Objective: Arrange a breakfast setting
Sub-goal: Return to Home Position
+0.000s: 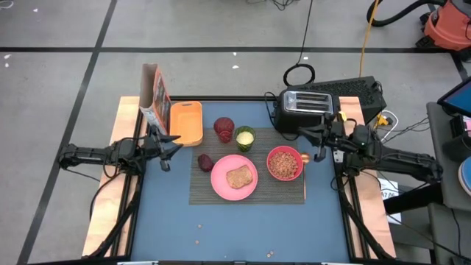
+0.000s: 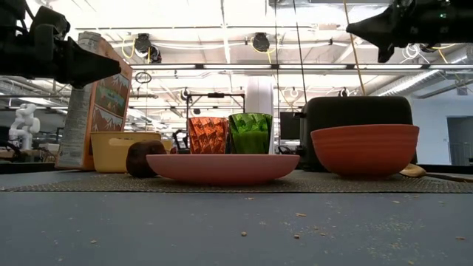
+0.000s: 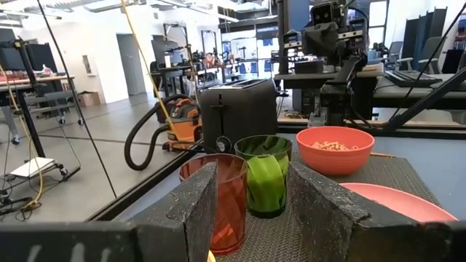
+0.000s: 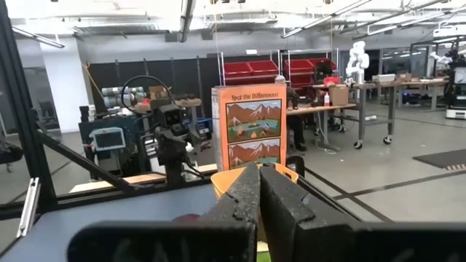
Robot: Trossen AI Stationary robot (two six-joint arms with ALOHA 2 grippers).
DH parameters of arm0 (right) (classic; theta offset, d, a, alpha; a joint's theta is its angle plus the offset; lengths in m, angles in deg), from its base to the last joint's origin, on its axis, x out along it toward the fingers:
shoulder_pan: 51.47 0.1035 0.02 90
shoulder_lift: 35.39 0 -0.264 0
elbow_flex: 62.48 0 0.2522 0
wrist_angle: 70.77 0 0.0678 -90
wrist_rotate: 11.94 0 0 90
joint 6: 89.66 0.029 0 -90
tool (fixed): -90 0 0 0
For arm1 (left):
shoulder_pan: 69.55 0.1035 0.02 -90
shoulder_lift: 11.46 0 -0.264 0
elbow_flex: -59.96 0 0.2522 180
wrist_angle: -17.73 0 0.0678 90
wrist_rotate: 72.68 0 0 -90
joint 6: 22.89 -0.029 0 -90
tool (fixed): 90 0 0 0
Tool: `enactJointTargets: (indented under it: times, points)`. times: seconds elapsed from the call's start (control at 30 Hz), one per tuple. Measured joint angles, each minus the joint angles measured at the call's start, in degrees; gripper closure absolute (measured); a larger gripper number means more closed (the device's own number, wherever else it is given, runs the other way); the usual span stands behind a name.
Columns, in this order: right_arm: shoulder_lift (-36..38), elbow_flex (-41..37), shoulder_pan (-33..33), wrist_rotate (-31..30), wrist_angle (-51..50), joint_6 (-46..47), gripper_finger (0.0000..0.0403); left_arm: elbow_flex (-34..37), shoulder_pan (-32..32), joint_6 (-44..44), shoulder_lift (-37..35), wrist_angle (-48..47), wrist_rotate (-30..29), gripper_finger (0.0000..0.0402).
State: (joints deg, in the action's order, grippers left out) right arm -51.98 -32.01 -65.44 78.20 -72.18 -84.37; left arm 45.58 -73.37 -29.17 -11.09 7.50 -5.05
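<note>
On the dark woven placemat (image 1: 254, 193) lie the flat pink plate (image 1: 224, 182) with the brown toast slice (image 1: 239, 177) on it, the pink-red bowl (image 1: 284, 163) holding cereal, and the dark-red fruit (image 1: 205, 162) at the plate's far left. The red tumbler (image 1: 224, 129) and the small green cup (image 1: 245, 138) stand upright at the mat's far edge. My left gripper (image 3: 251, 182) hovers open at the table's left, level, pointing at the two cups. My right gripper (image 4: 260, 175) is shut on nothing, raised over the table's right side by the toaster.
A black toaster (image 1: 305, 107) stands at the far right. A cereal box (image 1: 154, 96) and an orange container (image 1: 185, 121) stand at the far left. Crumbs are scattered over the blue table top (image 1: 235, 228) near the front edge.
</note>
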Motion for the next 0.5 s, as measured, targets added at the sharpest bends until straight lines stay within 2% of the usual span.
enactJointTargets:
  times: [0.3,0.5]
  points:
    - [6.7,0.0,0.0,0.0,-6.3,0.0,0.04,0.0,0.0,0.1,0.0,0.0,0.0,0.0229]
    - [8.4,-0.2,0.0,0.0,-8.5,0.0,0.04,0.0,0.0,0.2,0.0,0.0,0.0,0.0229]
